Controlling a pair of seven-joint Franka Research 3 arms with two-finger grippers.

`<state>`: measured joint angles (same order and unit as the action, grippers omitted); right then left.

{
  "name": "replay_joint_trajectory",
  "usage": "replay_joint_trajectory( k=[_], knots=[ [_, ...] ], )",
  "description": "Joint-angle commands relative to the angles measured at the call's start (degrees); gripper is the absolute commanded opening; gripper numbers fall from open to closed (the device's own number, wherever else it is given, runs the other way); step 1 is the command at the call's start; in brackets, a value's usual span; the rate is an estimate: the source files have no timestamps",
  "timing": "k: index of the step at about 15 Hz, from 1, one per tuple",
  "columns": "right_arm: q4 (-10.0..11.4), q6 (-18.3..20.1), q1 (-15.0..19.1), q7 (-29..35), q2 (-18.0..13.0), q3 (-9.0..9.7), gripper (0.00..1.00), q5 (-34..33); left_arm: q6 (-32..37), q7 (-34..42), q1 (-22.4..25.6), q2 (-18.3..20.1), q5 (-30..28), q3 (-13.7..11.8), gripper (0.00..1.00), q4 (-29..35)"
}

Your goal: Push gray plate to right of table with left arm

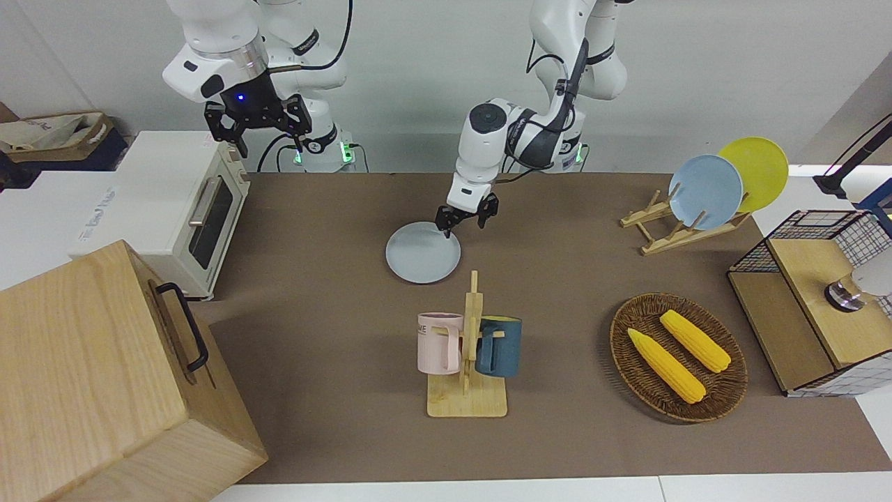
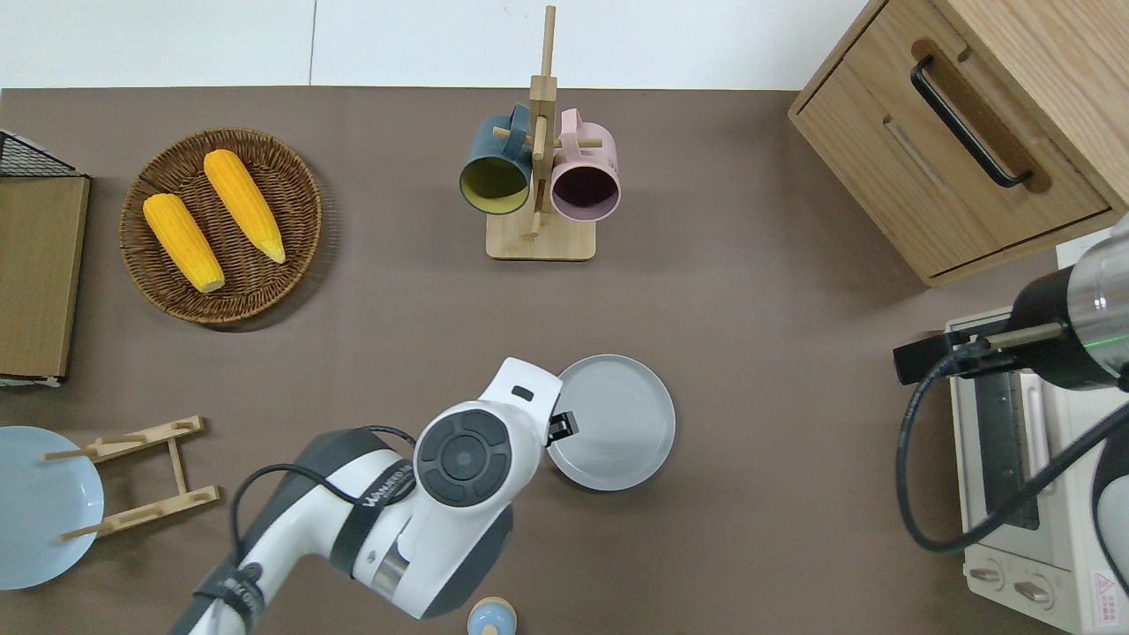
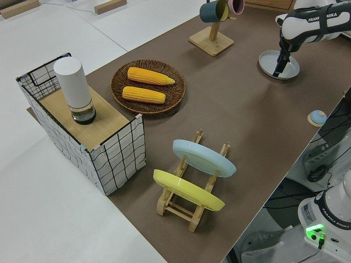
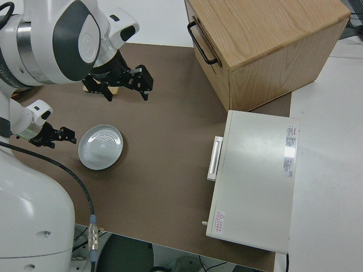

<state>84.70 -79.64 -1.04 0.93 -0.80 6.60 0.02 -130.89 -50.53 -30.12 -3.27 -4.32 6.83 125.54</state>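
Note:
The gray plate (image 1: 423, 254) lies flat on the brown table (image 1: 313, 314), about midway along it and nearer to the robots than the mug rack. It also shows in the overhead view (image 2: 622, 423), the left side view (image 3: 286, 61) and the right side view (image 4: 101, 147). My left gripper (image 1: 464, 219) is open and empty, over the plate's rim toward the left arm's end of the table (image 2: 562, 427). One finger is hidden under the wrist in the overhead view. My right gripper (image 1: 258, 125) is open and parked.
A mug rack (image 1: 467, 348) holds a pink and a dark blue mug. A wicker basket (image 1: 725, 387) holds two corn cobs. A wooden rack (image 1: 662, 230) holds a sky-blue and a yellow plate. A toaster oven (image 1: 188, 209) and a wooden cabinet (image 1: 104, 376) stand at the right arm's end.

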Motion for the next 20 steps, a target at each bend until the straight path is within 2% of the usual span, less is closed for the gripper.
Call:
replay_joint_trajectory(
  k=[1,6,9,16,18,20],
  knots=[
    [-0.50,0.89,1.13,0.74,-0.17,0.96,0.983,0.33,10.63,12.70,5.93,6.77,0.54,-0.41,1.00,-0.90],
    [-0.50,0.89,1.13,0.74,-0.17,0.87,0.983,0.24,28.12,26.60,14.64,7.31,0.37,-0.59,1.00,-12.49],
    [-0.50,0.89,1.13,0.74,-0.17,0.96,0.983,0.33,35.86,30.92,17.73,7.40,0.63,-1.20,1.00,-17.68],
    [-0.50,0.89,1.13,0.74,-0.17,0.87,0.983,0.33,43.61,39.80,17.91,6.70,0.63,-7.87,1.00,-27.35],
    [-0.50,0.89,1.13,0.74,-0.17,0.96,0.983,0.33,44.14,39.98,17.99,6.35,1.24,-8.14,1.00,-29.12],
    [-0.50,0.89,1.13,0.74,-0.17,0.87,0.983,0.33,44.05,41.47,17.99,6.17,4.48,-8.23,1.00,-30.08]
  ],
)
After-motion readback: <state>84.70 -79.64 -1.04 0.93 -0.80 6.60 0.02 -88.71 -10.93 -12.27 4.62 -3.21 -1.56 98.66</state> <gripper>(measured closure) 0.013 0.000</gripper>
